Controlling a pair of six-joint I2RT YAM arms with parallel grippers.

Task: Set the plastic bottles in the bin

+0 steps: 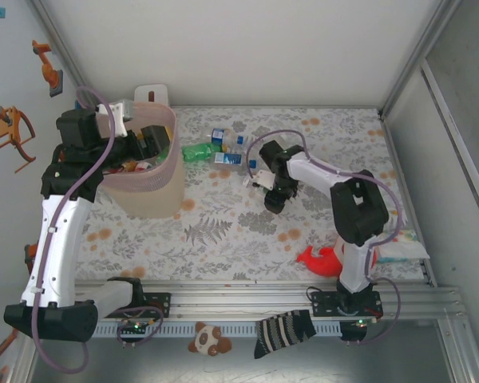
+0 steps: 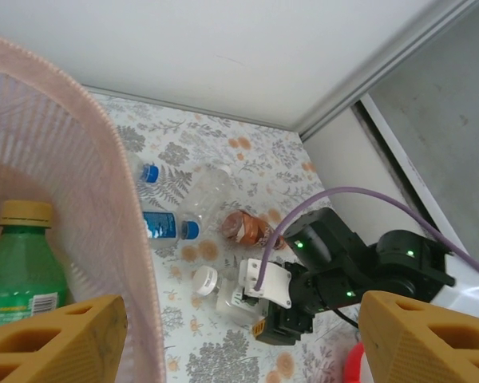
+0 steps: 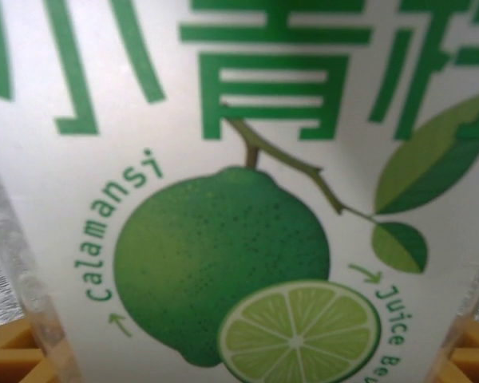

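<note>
Between the fingers (image 3: pixel 12 351) of my right pincer (image 3: pixel 239 355) sits a calamansi juice bottle (image 3: pixel 239 199). Its white label with the green fruit is pressed right up to the wrist camera, and a yellow finger at each lower corner flanks its clear sides. Whether those fingers have bitten or merely bracket the bottle I cannot tell from here, so I judge the step in hand to be securing this grasp. To do it well I'd squeeze across the body and not near the cap. The grip should be firm enough that the thin plastic won't slip, yet not so hard that it buckles and squirts free. I'd also want to see it leave the tabletop (image 1: pixel 247 239) level before swinging anywhere. Just beyond the pincer's tip lie blue-labelled bottles (image 1: pixel 226 157), with a green bottle (image 1: pixel 195 150) past them on the left arm's side, so a straight lift should avoid scattering them. Well apart from the pincer, further to that same side, stands the bin (image 1: pixel 156 195), which holds a yellow-capped green bottle (image 2: pixel 20 267) among others. My left pincer (image 2: pixel 239 339) hangs at that bin's rim, released, fingers wide with nothing between them. I'd reckon it wise to draw it clear, since the right arm's path to the bin's mouth runs straight toward it.
</note>
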